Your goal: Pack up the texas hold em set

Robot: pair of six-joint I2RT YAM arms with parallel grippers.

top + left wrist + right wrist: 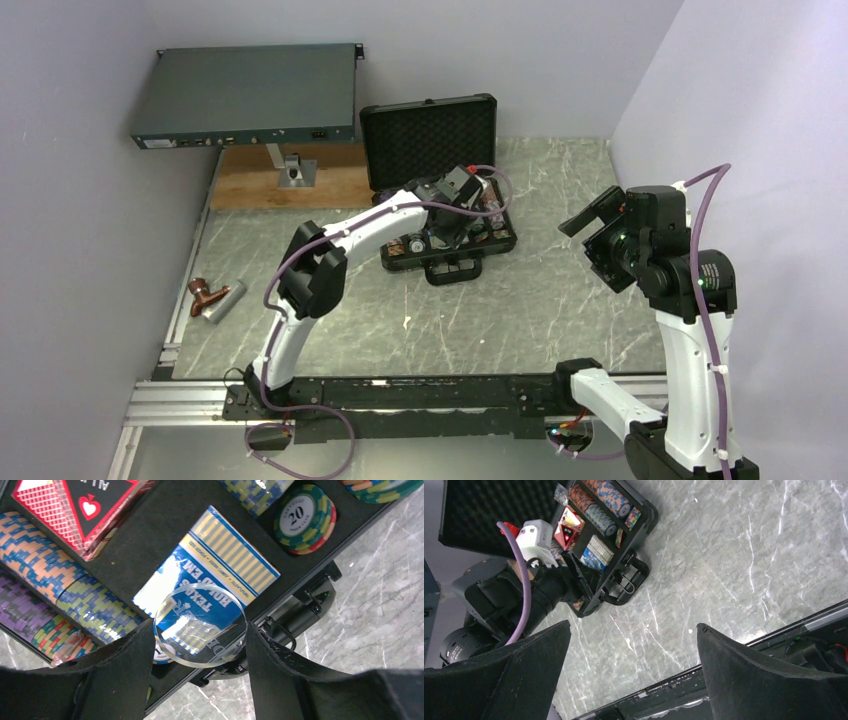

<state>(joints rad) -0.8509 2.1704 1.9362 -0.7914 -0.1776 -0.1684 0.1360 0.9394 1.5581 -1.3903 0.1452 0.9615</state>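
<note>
Over the open briefcase [428, 140], our left hand [200, 639] is pinching a clear round button [200, 622] by its edges above the blue card deck [225, 555], so we'd lower it flat before releasing; right hand [633, 626] sits empty, spread wide.

The white-and-black left arm [300, 290] rises from its base at 7 o'clock in the top view, bends at the elbow and stretches toward 1 o'clock. Its left gripper [199, 630] points down, black fingers [125, 655] clamped on the edge of a clear round plastic disc [200, 607]. The right arm [690, 350] stands upright at 4 o'clock, its right gripper [590, 215] raised, jaws spread wide, facing 8 to 9 o'clock.
</note>
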